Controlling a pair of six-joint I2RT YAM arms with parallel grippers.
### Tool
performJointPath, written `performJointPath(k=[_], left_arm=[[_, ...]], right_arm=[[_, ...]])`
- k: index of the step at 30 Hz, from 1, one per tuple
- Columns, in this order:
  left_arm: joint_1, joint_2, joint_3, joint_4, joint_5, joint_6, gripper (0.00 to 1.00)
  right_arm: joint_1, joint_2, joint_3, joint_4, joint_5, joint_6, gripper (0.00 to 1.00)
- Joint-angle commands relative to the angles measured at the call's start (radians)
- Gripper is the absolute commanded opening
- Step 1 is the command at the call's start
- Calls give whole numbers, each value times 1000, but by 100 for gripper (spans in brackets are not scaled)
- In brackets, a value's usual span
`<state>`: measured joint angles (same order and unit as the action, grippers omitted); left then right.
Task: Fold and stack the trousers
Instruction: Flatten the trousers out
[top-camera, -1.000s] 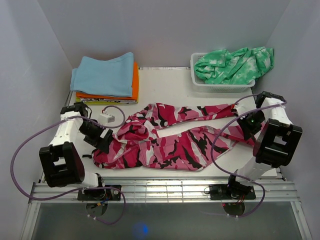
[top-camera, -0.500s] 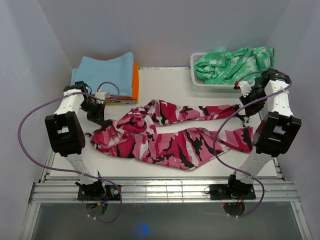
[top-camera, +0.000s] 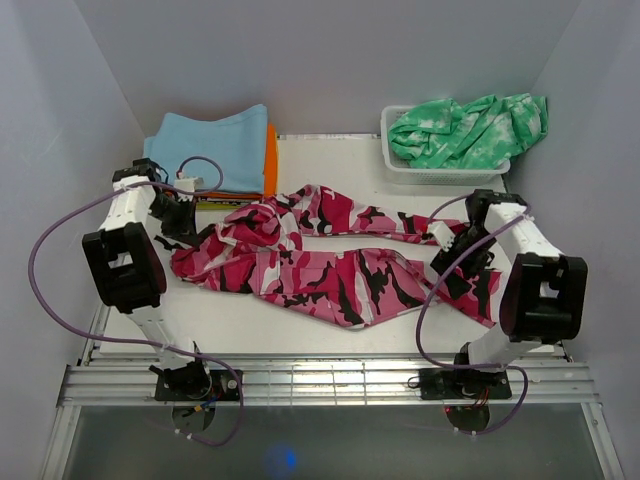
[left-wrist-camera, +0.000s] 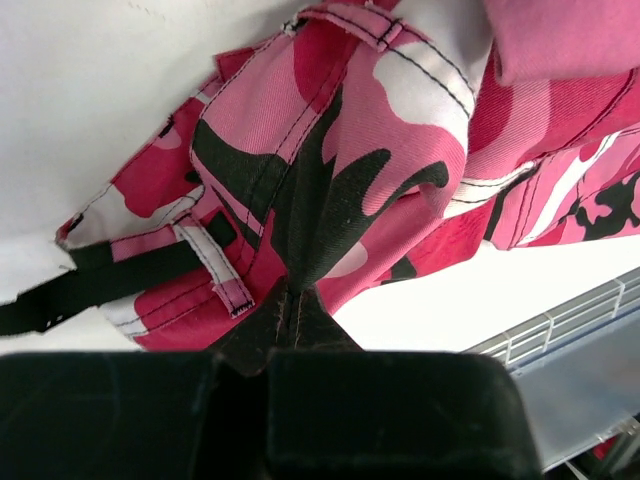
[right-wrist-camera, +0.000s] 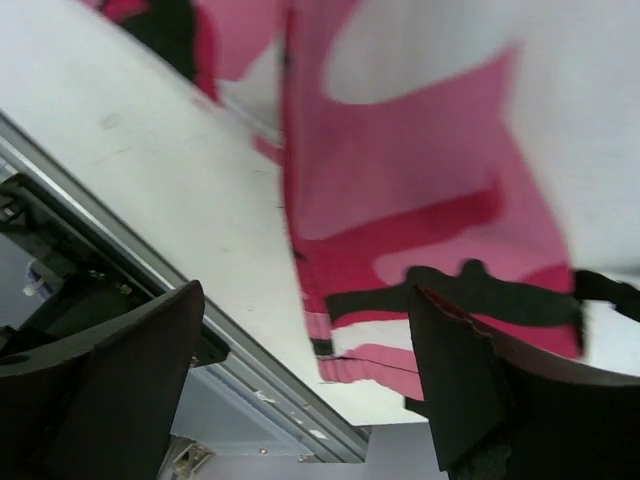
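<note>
The trousers (top-camera: 320, 270), in pink camouflage, lie spread across the white table (top-camera: 330, 165), waist at the left and legs running right. My left gripper (top-camera: 186, 226) is at the waist end. In the left wrist view it (left-wrist-camera: 265, 350) is shut on a pinched black patch of the trousers (left-wrist-camera: 370, 130), which hang taut from it. My right gripper (top-camera: 456, 246) is over the leg ends. In the right wrist view it (right-wrist-camera: 300, 390) stands open, its fingers (right-wrist-camera: 120, 380) wide apart above a leg hem of the trousers (right-wrist-camera: 400, 220), holding nothing.
A folded stack, light blue on orange (top-camera: 210, 150), lies at the back left. A white basket (top-camera: 440, 172) holding a green tie-dye garment (top-camera: 470, 130) stands at the back right. The slatted rail (top-camera: 320, 380) runs along the near edge, with walls close on both sides.
The left gripper shut on the waist end and pulled it back and left. The right gripper opened and let the leg end go. The trousers shifted left.
</note>
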<state>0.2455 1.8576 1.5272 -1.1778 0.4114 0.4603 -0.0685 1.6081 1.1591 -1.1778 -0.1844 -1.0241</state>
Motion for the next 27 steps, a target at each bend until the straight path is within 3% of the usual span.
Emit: performJointPath(k=[1, 7, 14, 17, 18, 21, 27], left_arm=[[5, -83, -31, -8, 17, -15, 0], [6, -97, -59, -6, 27, -15, 0], [12, -90, -64, -6, 43, -35, 0], [15, -87, -65, 0, 47, -41, 0], [18, -86, -58, 0, 49, -48, 0], [31, -71, -7, -5, 49, -72, 0], [75, 24, 246, -89, 112, -124, 0]], right_arm=[[59, -103, -94, 47, 10, 2, 80], [67, -116, -188, 112, 72, 48, 70], [67, -60, -312, 296, 204, 55, 68], [68, -28, -338, 390, 278, 58, 53], [67, -24, -332, 406, 293, 61, 38], [64, -14, -225, 414, 325, 76, 8], [-25, 33, 246, 232, 229, 64, 8]])
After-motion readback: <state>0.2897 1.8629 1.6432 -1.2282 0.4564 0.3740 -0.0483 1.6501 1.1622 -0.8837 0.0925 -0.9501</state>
